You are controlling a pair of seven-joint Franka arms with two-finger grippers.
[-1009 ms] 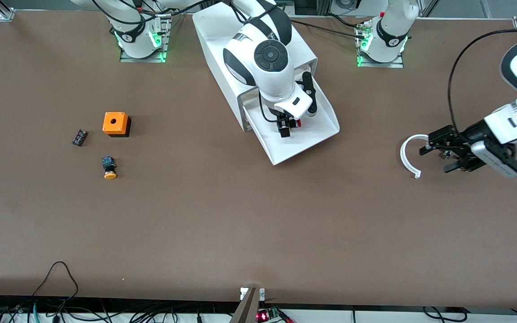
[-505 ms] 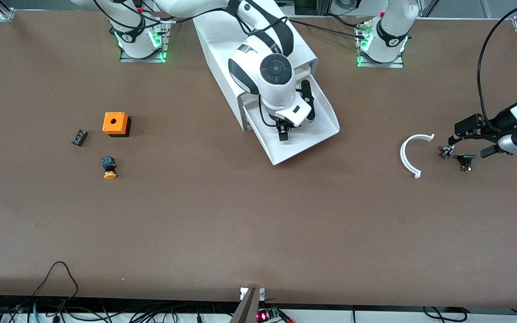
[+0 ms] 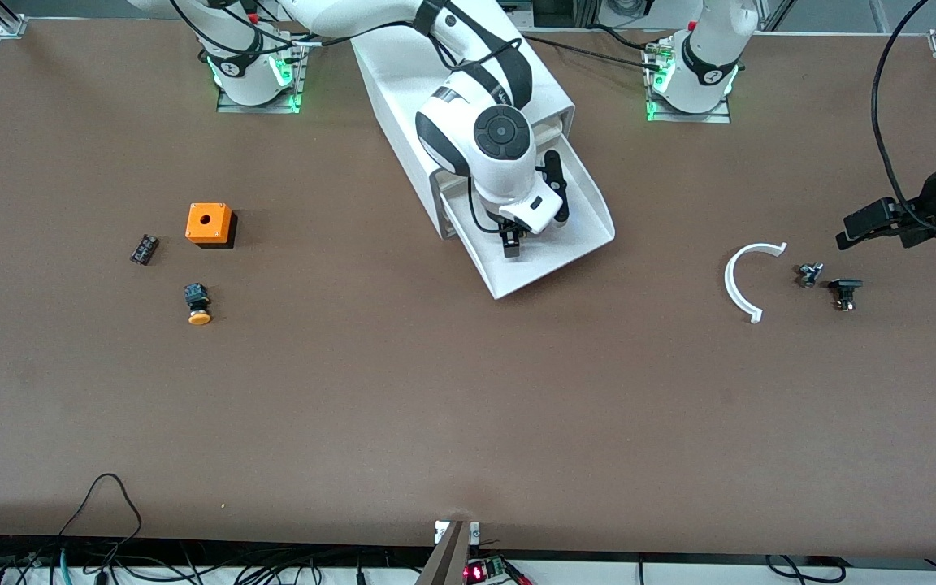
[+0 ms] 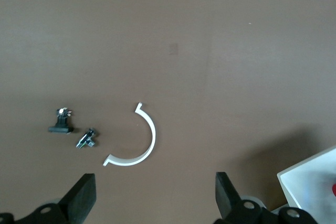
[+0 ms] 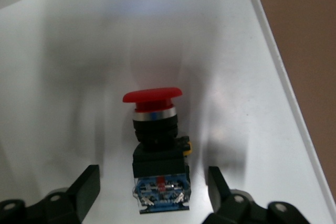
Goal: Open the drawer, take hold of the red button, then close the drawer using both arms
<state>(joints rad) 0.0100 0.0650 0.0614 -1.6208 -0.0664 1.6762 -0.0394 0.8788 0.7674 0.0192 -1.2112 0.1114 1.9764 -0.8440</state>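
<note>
The drawer [image 3: 574, 236] stands pulled out of the white cabinet [image 3: 391, 73], and its white floor [image 5: 79, 77] fills the right wrist view. The button [image 5: 155, 129] lies on its side in the drawer, showing its red cap, black body and blue terminal end. My right gripper [image 5: 155, 187] is down in the drawer [image 3: 510, 240]. Its fingers [image 5: 86, 182] flank the button's body with a gap on each side, so it is open. In the front view the wrist hides the button. My left gripper [image 3: 862, 227] hangs open and empty [image 4: 155, 195] over bare table at the left arm's end.
A white curved strip [image 3: 740, 280] and two small black parts [image 3: 809, 274] [image 3: 844, 290] lie near the left gripper. Toward the right arm's end are an orange box with a hole [image 3: 209, 223], a yellow-capped button [image 3: 197, 303] and a small black block [image 3: 144, 249].
My left arm has drawn back from the curved strip toward its end of the table. My right gripper has settled a little over the button, and its fingers have started to narrow.
</note>
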